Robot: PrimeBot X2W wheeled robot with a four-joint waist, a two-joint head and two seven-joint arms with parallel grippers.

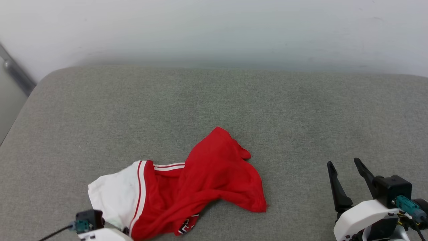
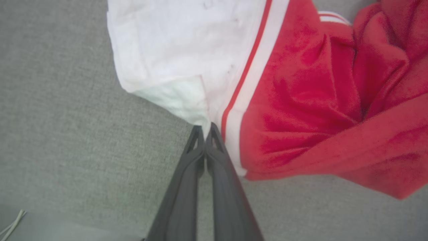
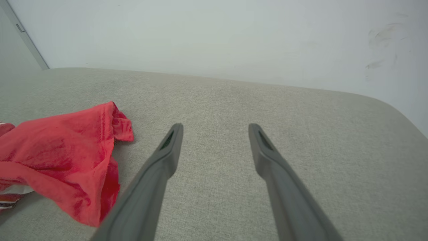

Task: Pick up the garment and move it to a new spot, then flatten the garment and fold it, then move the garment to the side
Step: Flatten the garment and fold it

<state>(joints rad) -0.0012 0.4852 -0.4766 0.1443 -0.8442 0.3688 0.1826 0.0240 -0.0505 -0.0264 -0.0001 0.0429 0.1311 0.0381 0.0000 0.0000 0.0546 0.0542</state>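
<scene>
Your left gripper [image 2: 204, 132] is pressing its two fingers together right at the rim of the white sleeve [image 2: 174, 50]. The cloth is gathering to a point between the tips, so you're pinching the garment [image 1: 207, 174] there. From that gripper the crumpled red body is spreading ahead and off to the right, lying on the grey padded surface [image 1: 234, 97], with striped trim [image 2: 249, 70] running just beside the fingers. Your right gripper [image 1: 343, 163] is standing spread wide and holding nothing, hovering over bare padding. The garment is sitting off to that gripper's left, clear of its fingers.
</scene>
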